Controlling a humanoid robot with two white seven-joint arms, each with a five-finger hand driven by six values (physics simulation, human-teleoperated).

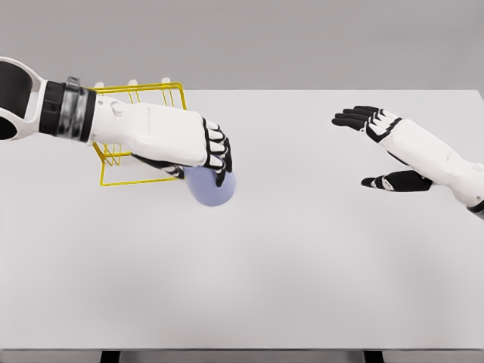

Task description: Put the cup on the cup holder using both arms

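Under my left hand point(204, 151), I am gripping the lavender cup point(211, 187), fingers curled over it, just beside the yellow wire cup holder point(140, 94). Well apart, my right hand point(378, 125) is hovering, fingers spread, holding nothing.

My left hand point(198, 149) has a smooth white shell, faintly glossy, with matt black finger pads — the cup point(211, 187) looks satin-smooth lavender plastic. The holder point(141, 136) is thin yellow wire; the table point(302, 265) is matt pale grey.
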